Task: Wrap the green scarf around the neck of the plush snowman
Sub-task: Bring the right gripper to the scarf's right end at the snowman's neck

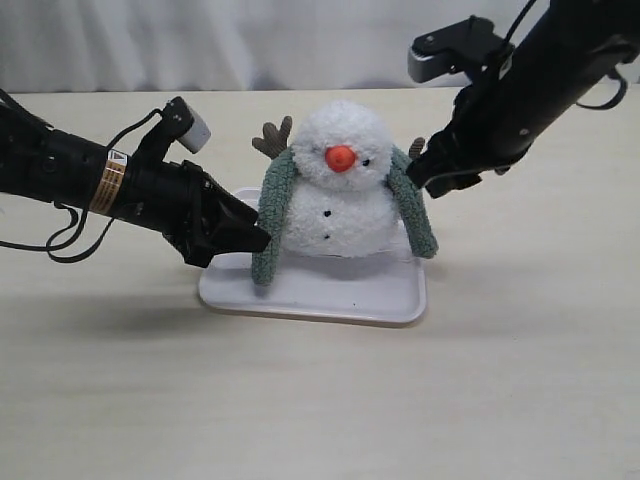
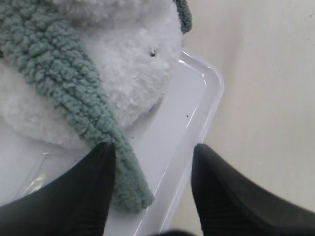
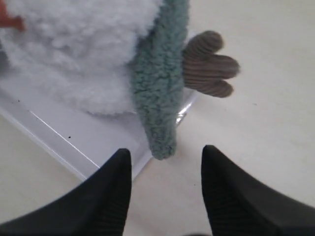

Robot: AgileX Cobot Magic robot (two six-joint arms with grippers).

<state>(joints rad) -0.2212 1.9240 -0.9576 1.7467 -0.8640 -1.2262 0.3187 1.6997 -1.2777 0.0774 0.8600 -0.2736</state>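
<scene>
The plush snowman (image 1: pixel 340 190) stands upright on a white tray (image 1: pixel 320 295). The green scarf (image 1: pixel 272 215) lies behind its neck, and both ends hang down its sides to the tray. My left gripper (image 1: pixel 262 238) is open beside the scarf's left end (image 2: pixel 129 189), whose tip lies between its fingers without being pinched. My right gripper (image 1: pixel 418 172) is open a little above and beside the scarf's right end (image 3: pixel 160 105), with nothing between its fingers. A brown twig arm (image 3: pixel 209 64) sticks out next to that end. The neck crease is hidden by fluff.
The tray's rim (image 2: pixel 206 105) runs close under the left fingers. Bare beige tabletop (image 1: pixel 320 400) surrounds the tray. A pale curtain (image 1: pixel 200 40) closes off the back.
</scene>
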